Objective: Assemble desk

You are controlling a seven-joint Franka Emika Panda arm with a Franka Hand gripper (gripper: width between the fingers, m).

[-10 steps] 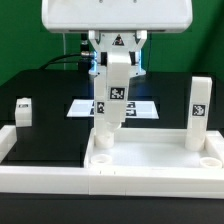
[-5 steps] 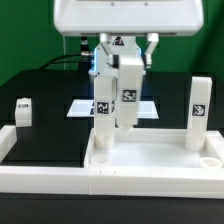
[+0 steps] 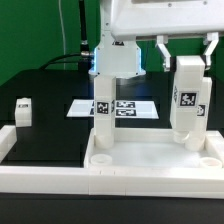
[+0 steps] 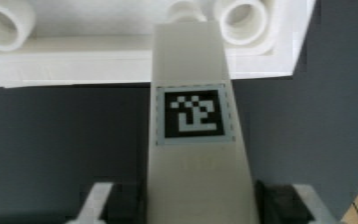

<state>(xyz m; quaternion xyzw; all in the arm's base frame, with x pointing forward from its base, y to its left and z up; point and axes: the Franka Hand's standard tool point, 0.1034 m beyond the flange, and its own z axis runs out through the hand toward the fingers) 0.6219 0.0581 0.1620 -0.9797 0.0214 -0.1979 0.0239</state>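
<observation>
The white tabletop (image 3: 150,160) lies at the front with its raised rims up. One white leg (image 3: 103,112) stands upright in its far-left corner. My gripper (image 3: 185,60) is shut on another leg (image 3: 183,100), hanging upright over the tabletop's right part. Close behind it a further upright leg (image 3: 205,105) shows only as a sliver. In the wrist view the held leg (image 4: 194,120) runs between my fingers (image 4: 105,200), its marker facing the camera. Its far end points at the tabletop's corner (image 4: 265,55), which has round sockets. My gripper (image 4: 194,208) clamps the leg's sides.
A short white leg (image 3: 22,110) lies at the exterior view's left beside a white border rail (image 3: 40,170). The marker board (image 3: 130,107) lies flat on the black table behind the tabletop. Cables hang at the back left.
My gripper has carried the leg from beside the left upright leg across to the exterior view's right, over the tabletop's right part. The grip has not changed.
</observation>
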